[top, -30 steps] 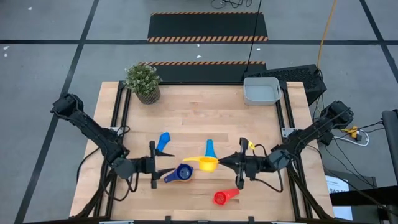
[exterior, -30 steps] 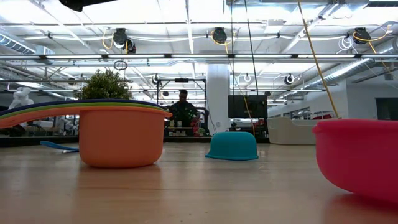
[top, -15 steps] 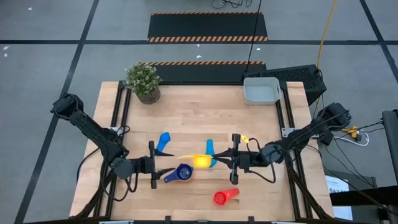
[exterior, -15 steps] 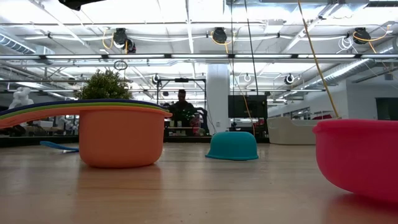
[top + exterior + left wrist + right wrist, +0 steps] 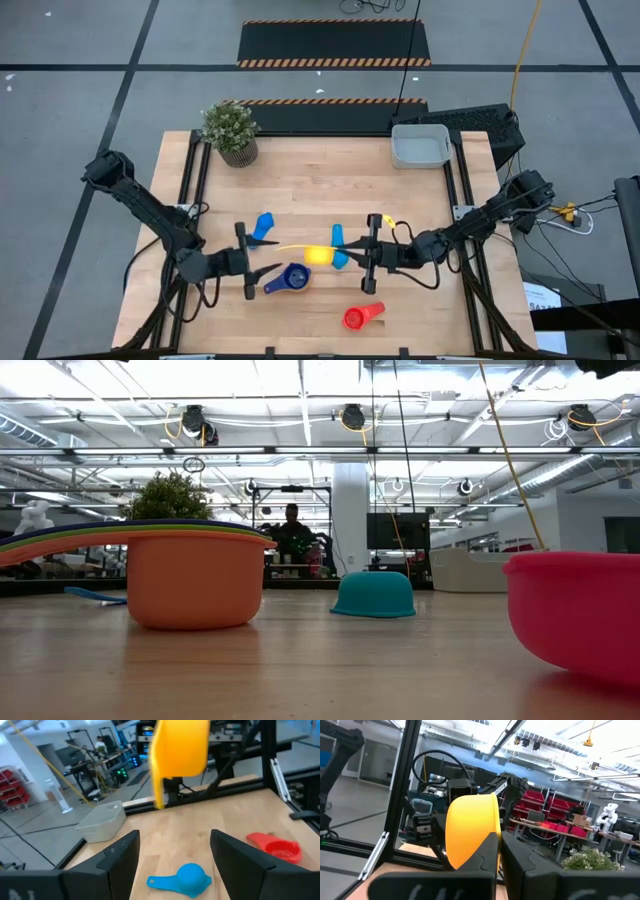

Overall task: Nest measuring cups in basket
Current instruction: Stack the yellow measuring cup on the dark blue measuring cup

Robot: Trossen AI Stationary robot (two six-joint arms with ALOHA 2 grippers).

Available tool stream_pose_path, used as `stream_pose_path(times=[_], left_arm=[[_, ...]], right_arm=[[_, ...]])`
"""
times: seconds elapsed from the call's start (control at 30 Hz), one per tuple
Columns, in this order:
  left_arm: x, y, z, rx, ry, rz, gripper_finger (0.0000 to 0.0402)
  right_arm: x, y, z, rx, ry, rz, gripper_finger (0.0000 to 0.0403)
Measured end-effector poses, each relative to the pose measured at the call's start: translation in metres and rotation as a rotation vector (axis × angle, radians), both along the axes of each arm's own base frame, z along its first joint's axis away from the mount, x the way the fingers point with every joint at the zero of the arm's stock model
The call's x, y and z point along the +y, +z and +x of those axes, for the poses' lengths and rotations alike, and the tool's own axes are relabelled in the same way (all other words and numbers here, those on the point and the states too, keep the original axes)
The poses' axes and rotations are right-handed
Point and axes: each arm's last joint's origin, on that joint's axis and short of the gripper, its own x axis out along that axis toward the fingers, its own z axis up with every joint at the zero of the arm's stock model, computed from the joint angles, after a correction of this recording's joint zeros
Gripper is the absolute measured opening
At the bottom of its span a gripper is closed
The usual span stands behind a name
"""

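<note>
Right gripper (image 5: 358,255) clenches the yellow cup (image 5: 318,254) by its rim, seemingly above the table; left gripper (image 5: 254,271) gapes just beside it.

Yellow measuring cup (image 5: 318,254): raised off the table near its middle, handle (image 5: 290,248) pointing toward the left arm. Dark blue cup (image 5: 293,278): on the table just beside and below it; in the low view it tops a nested stack, with green under it and an orange cup (image 5: 193,580) at the base. Two light blue cups: one (image 5: 262,226) left of centre, one (image 5: 338,244) partly behind the yellow cup, bowl down. Red cup (image 5: 355,318): near the front edge. Basket (image 5: 420,146): light grey, rectangular, at the far right corner, well apart from all cups
</note>
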Motion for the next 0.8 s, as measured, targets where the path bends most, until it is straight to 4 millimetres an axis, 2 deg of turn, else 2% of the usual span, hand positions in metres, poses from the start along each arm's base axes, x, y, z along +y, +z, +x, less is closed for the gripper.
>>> stream_pose_path(times=[0.47, 0.8], left_arm=[[0.0, 0.018, 0.0, -0.14, 0.012, -0.079, 0.0243], [0.003, 0.019, 0.002, -0.161, 0.027, -0.127, 0.0238]], right_arm=[[0.0, 0.0, 0.0, -0.002, 0.006, 0.024, 0.0], [0.0, 0.002, -0.001, -0.02, 0.009, 0.043, 0.0]])
